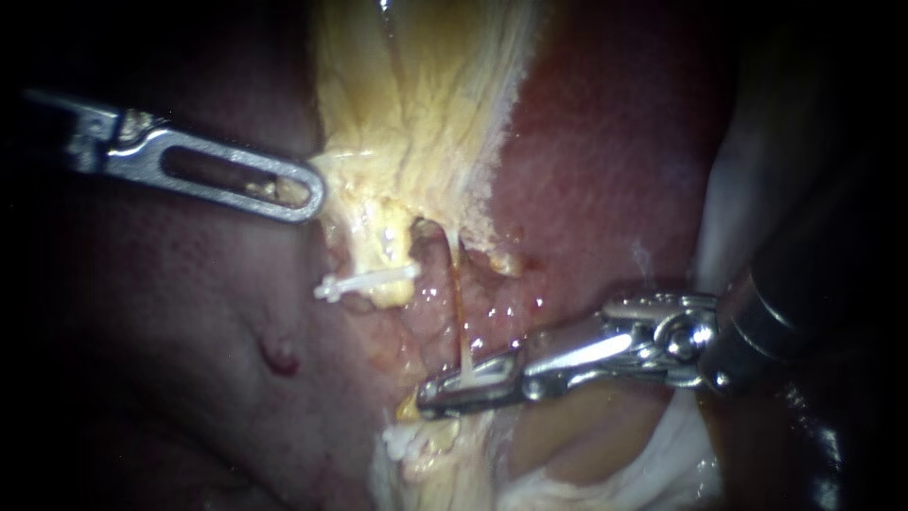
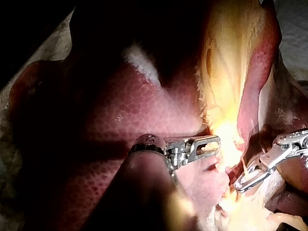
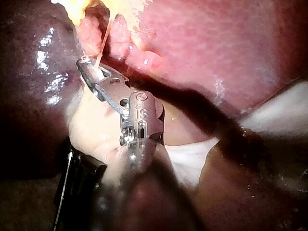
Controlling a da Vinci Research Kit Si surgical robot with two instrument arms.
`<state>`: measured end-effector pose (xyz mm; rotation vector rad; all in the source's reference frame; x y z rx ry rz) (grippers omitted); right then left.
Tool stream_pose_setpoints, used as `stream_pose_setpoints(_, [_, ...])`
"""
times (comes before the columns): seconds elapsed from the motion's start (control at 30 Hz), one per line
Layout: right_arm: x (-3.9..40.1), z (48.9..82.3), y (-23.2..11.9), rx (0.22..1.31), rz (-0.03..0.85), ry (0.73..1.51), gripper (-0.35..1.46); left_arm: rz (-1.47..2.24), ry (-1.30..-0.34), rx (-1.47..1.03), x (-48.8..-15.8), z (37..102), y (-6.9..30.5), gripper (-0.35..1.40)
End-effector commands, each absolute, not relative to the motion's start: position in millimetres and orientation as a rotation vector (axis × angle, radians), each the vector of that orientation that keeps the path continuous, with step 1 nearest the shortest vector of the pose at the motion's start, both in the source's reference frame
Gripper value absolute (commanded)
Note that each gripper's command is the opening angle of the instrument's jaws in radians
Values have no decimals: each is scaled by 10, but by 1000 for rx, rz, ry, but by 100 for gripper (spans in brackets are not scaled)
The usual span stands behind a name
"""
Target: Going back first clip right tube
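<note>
The dark red liver [image 1: 605, 170] fills most of the endoscope view. A broad band of pale yellow tissue [image 1: 416, 104] runs down its middle and narrows toward the centre.

The left instrument [image 1: 310, 194] comes in from the left. Its windowed jaws are clenched on the edge of the pale yellow tissue, and a yellowish scrap shows through the window near the tip. The left wrist view shows the same grip.

The right instrument [image 1: 437, 397] comes in from the right, low in the view. Its jaws are closed around a thin strand and a white clip.

The right tube [image 1: 458, 303] is a thin orange strand. It drops from the foot of the yellow band and its lower end passes between the right instrument's jaws. A white clip [image 1: 470, 378] sits on the tube there, between the closed jaws. The right wrist view also shows the strand and the white piece between those jaws.

Well apart from both instruments, a thicker left tube [image 1: 390, 260] carries a second white clip [image 1: 364, 282] lying crosswise.
</note>
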<state>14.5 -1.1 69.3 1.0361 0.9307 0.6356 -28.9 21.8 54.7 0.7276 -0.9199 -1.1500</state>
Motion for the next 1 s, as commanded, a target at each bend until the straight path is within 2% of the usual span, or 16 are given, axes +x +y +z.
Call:
stream_pose_setpoints(0.03, [145,693,-10,1037,636,932,-35,-1149,-920,727,-289,547,218,-35])
stream_pose_setpoints(0.17, [145,693,-10,1061,660,911,-35,-1149,-920,727,-289,547,218,-35])
stream_pose_setpoints(0.3, [147,693,-14,1074,673,969,19,-1149,-920,727,-289,547,218,-35])
stream_pose_setpoints(0.4, [157,693,-13,1053,692,992,44,-1149,-920,728,-289,547,219,-35])
stream_pose_setpoints(0.57, [164,694,-12,993,636,1030,48,-1149,-920,728,-289,547,219,-35])
stream_pose_setpoints(0.83, [164,708,-5,754,473,1139,49,-1150,-920,727,-289,546,218,-35])
stream_pose_setpoints(1.0, [148,713,1,680,419,1162,49,-1150,-920,727,-289,546,218,-35])
